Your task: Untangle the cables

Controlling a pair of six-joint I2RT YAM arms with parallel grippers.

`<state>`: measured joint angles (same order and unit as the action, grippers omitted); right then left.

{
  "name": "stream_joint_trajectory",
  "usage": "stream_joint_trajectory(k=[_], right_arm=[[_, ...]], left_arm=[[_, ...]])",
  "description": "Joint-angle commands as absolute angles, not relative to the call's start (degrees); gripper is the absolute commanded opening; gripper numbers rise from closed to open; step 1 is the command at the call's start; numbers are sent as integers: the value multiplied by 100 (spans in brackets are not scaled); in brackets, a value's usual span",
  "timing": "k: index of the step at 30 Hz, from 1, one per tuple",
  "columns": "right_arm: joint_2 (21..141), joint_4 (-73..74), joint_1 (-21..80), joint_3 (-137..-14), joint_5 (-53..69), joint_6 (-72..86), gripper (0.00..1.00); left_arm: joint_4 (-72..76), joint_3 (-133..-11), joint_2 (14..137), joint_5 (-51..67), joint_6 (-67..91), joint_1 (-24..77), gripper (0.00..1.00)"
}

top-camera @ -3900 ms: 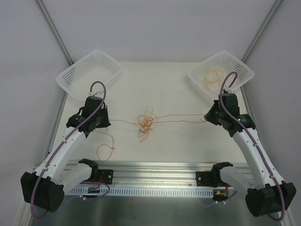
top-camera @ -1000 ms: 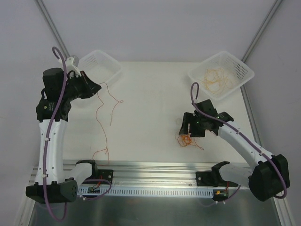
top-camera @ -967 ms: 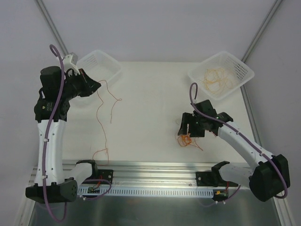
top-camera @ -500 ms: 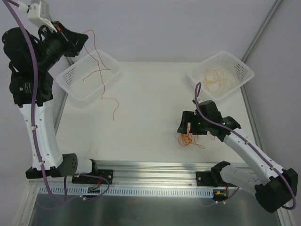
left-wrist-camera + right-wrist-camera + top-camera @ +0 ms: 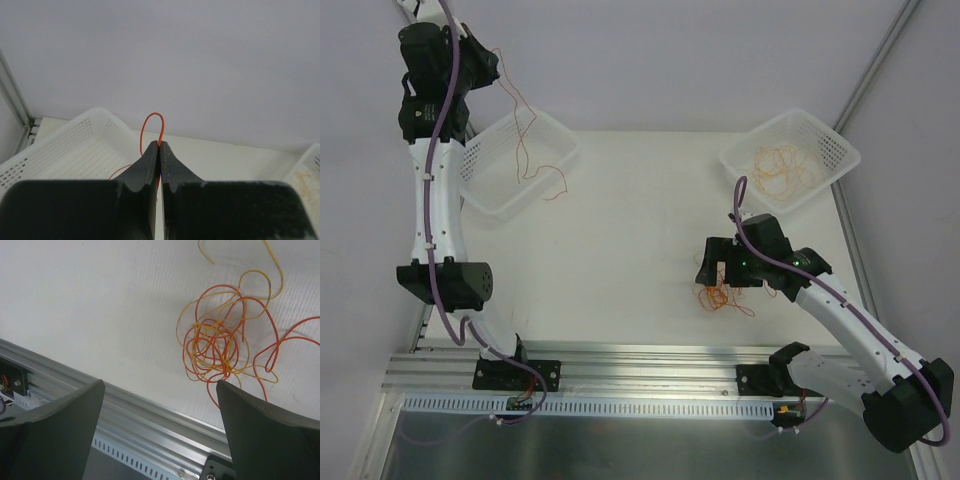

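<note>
Left gripper [image 5: 160, 147] is raised high over the far-left corner, jaws pressed flat together on the red cable [image 5: 154, 114], with a small loop standing up above the pinch. In the overhead view the free length hangs in loose waves into the left basket [image 5: 65, 150], and its tail spills over the basket's near rim onto the table [image 5: 630, 220]. The cable is hair-thin and limp. It should weigh next to nothing, hold whatever curl it has, and slide out of any pinch that is not fully closed. Mid-table, right of centre near the front rail, the tangle [image 5: 217, 347] lies flat: red and orange-yellow strands knotted in a tight core, with wider red loops and a yellow end straying outward. Right gripper [image 5: 160, 390] hovers just over it, fingers spread wide and nothing between them. The best hold looks like a single outlying loop or free end at the fringe. A bite into the dense core would likely lift several strands together and pull the knot tighter. A slow pull seems wise, since wire this fine may kink or snap. Far right, the right basket [image 5: 832, 130] holds loose orange-yellow cables [image 5: 778, 165], well apart from the tangle.
</note>
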<state>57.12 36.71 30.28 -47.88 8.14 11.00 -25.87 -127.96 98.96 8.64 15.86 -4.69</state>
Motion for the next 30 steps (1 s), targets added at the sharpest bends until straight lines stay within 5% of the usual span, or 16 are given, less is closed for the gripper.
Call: stream_joint_trajectory(k=[1, 6, 10, 11, 14, 17, 23, 30], right_arm=[[5590, 3805, 3059, -4746, 791, 976, 99], [5607, 4007, 3067, -4763, 677, 993, 99], [5546, 4139, 3067, -4816, 598, 1011, 99], [5537, 4174, 3067, -4834, 572, 1011, 99], [5476, 4245, 3067, -4825, 475, 967, 99], [5458, 4219, 3059, -4799, 431, 932, 99], [5476, 3964, 3067, -4694, 562, 914, 99], [5467, 3788, 3067, -4570, 686, 949, 98]], left_arm=[[-2101, -12753, 10326, 36, 1239, -624, 0], [-2048, -12533, 11345, -105, 1397, -852, 0], [-2039, -12200, 11611, -9, 1713, -1002, 40], [-2030, -12051, 11541, 165, 1740, -1011, 59], [-2039, -11700, 11208, 377, 1916, -1002, 80], [-2030, -11139, 10690, 483, 2109, -950, 90], [-2021, -9672, 9556, 185, 2065, -555, 90], [-1109, -7631, 8807, -992, 2609, 316, 79]])
